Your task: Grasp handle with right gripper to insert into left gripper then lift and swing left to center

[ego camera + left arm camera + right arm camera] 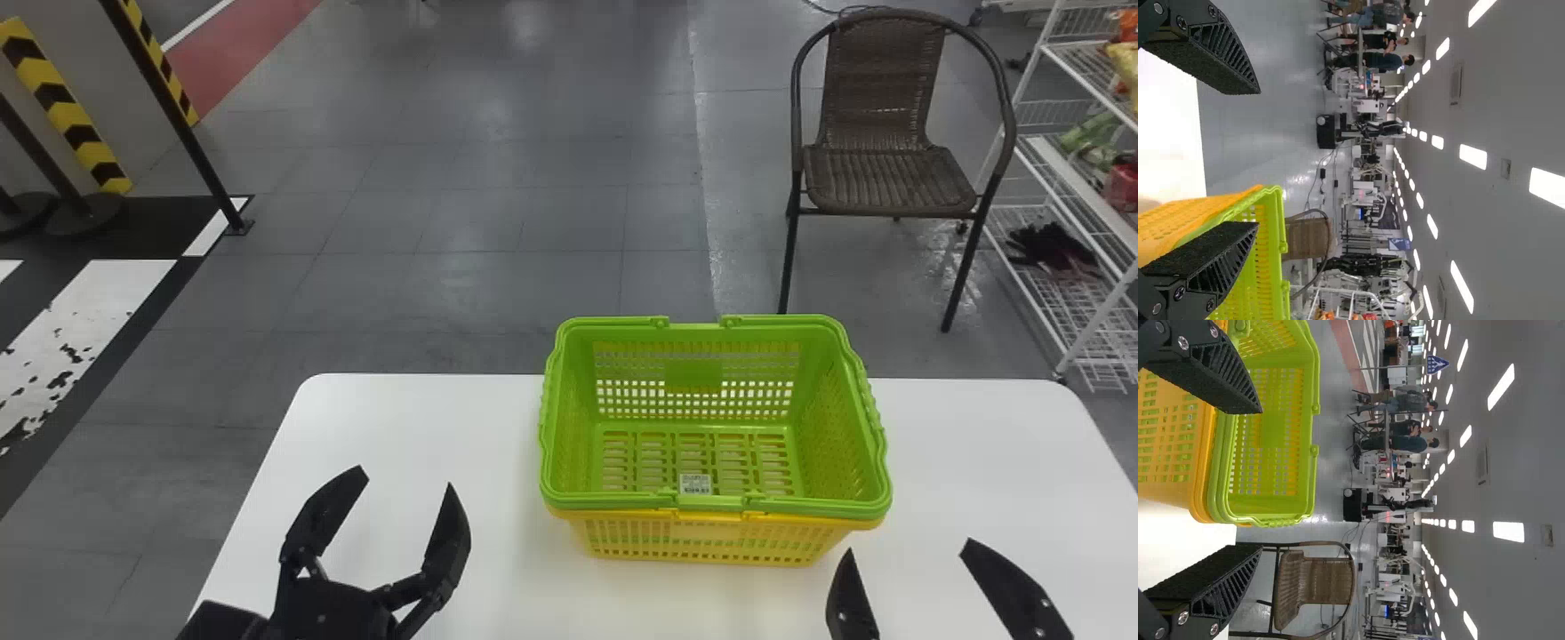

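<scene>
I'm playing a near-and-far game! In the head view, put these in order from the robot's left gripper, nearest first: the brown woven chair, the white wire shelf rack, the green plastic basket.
From the left gripper:
1. Green basket, on the table to its right.
2. Brown chair, on the floor beyond the table.
3. White rack, at the far right.

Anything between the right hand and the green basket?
Nothing visible stands between the right hand and the green basket. The yellow basket nested beneath it doesn't look in the way.
</scene>
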Robot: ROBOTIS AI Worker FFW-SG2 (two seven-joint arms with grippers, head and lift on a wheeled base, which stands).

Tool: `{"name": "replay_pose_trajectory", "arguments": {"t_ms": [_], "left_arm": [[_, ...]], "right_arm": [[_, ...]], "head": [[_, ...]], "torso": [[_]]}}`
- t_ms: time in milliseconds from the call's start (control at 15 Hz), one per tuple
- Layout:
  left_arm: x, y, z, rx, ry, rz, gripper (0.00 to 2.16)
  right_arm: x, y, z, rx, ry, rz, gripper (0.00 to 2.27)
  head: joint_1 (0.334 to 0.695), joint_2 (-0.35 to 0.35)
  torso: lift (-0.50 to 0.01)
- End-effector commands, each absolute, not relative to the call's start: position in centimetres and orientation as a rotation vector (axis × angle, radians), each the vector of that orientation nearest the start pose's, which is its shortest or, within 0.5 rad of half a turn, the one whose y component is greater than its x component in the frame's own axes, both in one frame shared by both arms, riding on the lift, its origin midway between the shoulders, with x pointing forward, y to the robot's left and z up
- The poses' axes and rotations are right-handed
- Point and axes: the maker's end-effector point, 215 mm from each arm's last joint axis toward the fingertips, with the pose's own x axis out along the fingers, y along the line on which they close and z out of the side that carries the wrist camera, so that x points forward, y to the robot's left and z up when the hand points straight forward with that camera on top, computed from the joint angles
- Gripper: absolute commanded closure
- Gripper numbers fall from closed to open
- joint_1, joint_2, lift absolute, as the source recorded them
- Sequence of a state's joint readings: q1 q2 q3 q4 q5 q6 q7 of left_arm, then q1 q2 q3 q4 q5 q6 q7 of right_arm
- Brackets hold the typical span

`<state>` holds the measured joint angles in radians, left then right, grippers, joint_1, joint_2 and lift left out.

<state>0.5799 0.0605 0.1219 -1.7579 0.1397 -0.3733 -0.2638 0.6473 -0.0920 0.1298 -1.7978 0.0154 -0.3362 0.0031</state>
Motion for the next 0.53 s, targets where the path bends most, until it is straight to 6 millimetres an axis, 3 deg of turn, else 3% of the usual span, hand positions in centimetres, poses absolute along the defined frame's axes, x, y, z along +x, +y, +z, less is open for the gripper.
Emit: {"name": "replay_pose_trajectory", "arguments": {"t_ms": [0,67,467], "left_arm": [[40.7,25.8,-42.1,-0.032,0.093,-0.168,0.11],[41.5,25.9,-43.4,-0.05,0.159,-0.189,0.12],[46.2,27.0,-42.4,-0.178,0.239,-0.252,0.12]], "right_arm": [[36.0,-16.7,-43.1,-0.027,0.083,0.161,0.1],[36.0,-17.0,-42.9,-0.037,0.074,0.144,0.1],[35.8,-16.5,-42.5,-0.049,0.056,0.157,0.11]], "head": [[0.695,0.148],[0.695,0.143],[0.695,0.136]], "torso": [[0.0],[0.0],[0.0]]}}
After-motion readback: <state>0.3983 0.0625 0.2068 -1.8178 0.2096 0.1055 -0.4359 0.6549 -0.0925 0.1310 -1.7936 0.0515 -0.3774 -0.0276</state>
